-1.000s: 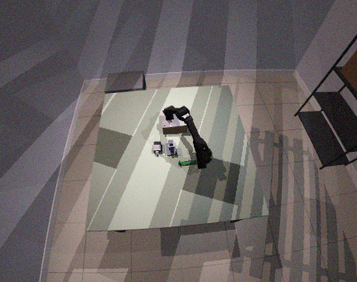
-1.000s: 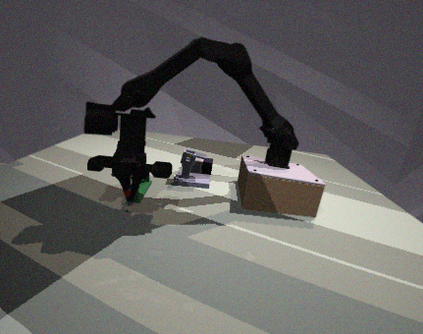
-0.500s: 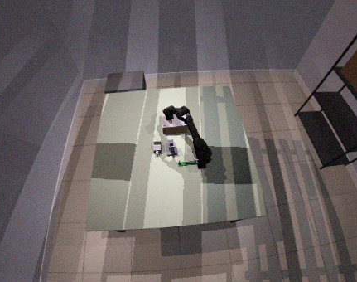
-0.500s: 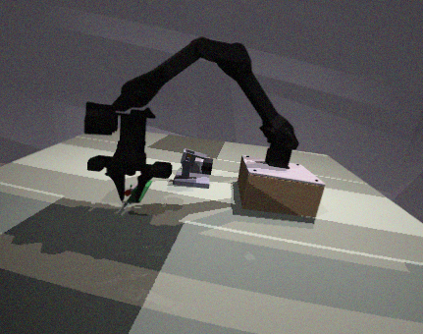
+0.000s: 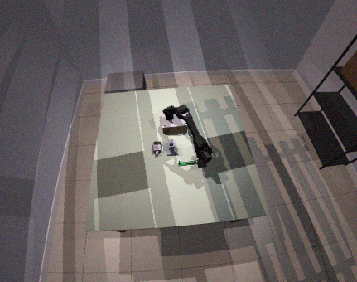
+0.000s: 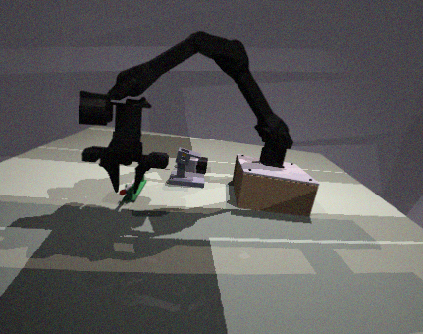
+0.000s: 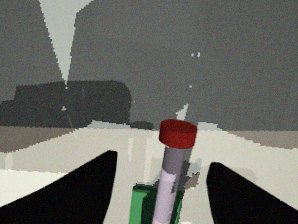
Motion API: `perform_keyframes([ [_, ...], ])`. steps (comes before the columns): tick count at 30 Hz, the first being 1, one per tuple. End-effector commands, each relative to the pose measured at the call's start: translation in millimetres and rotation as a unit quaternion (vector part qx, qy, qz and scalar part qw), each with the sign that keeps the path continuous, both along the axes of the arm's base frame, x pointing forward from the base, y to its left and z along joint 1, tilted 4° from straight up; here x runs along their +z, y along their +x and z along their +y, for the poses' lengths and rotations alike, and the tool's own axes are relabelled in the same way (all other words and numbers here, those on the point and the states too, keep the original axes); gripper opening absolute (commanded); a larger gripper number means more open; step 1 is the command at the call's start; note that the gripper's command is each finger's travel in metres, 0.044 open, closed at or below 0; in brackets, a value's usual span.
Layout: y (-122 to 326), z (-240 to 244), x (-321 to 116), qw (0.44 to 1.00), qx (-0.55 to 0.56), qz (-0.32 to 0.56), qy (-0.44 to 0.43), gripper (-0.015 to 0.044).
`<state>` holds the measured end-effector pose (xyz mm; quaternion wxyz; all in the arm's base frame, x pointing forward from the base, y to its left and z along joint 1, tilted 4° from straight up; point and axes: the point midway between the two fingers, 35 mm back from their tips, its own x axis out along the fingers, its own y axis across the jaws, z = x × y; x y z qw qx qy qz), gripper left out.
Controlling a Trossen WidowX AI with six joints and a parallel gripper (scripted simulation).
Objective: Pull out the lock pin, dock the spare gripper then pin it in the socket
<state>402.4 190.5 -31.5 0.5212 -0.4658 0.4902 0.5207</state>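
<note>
1. My end effector, a black parallel-jaw gripper [image 5: 201, 164] [image 6: 127, 191] [image 7: 162, 165], points down with its fingers parted and nothing gripped; one finger stands on either side of the pin, in the wrist view.
2. Between and beyond my fingertips: the lock pin, a pale grey rod with a round red head [image 6: 123, 192] [image 7: 169, 175]. It is out of the socket and lies at the green holder [image 5: 185, 162] [image 6: 137, 191] [image 7: 135, 207], a small slotted rest on the table. I judge the pulling-out done and the pin just laid down here.
3. Farther off: the mount, a lilac-grey block on a flat foot [image 5: 171, 148] [image 6: 186, 182]. Beside it, apart, stands the spare gripper, a pale boxy body with small dark fingers [image 5: 156, 148]. Docking is therefore not done; the locking push remains, as does the final withdrawal with fingers open.
4. Obscured: my own body covers the pin from the top view. The pin's lower end is cut off in the wrist view, so I cannot tell how fully it is seated. Neither the socket's bore nor the spigot can be made out; the spare gripper is not distinguishable in the exterior view, and contact between my fingers and the pin is uncertain.
</note>
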Motion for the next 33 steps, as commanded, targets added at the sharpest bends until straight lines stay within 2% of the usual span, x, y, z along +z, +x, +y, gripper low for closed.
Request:
perform_keyframes([
  [1, 0, 1, 11, 1.000, 0.000, 0.000, 0.000, 0.0200],
  [21, -2, 2, 53, 1.000, 0.002, 0.006, -0.002, 0.0200],
  [26, -2, 1, 44, 1.000, 0.002, 0.006, -0.003, 0.0331],
  [28, 0, -7, 53, 1.000, 0.002, 0.004, -0.003, 0.0279],
  [31, 2, -42, 90, 1.000, 0.002, -0.007, -0.003, 0.0200],
  [33, 1, -59, 106, 1.000, 0.002, -0.012, -0.004, 0.0180],
])
